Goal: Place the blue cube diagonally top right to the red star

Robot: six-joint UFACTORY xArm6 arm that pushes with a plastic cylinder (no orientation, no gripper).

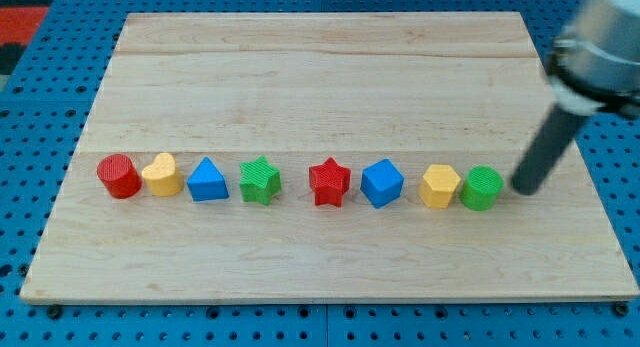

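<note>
The blue cube [382, 182] sits on the wooden board, just to the right of the red star [328, 182], both in a row of blocks across the board's middle. My tip [523, 189] touches down at the right end of that row, just right of the green cylinder [482, 188] and well right of the blue cube.
The row from the view's left: red cylinder [118, 176], yellow heart [162, 174], blue triangle [207, 180], green star [260, 180], then the red star, blue cube, yellow hexagon [439, 185] and green cylinder. The wooden board [320, 77] lies on a blue pegboard [40, 107].
</note>
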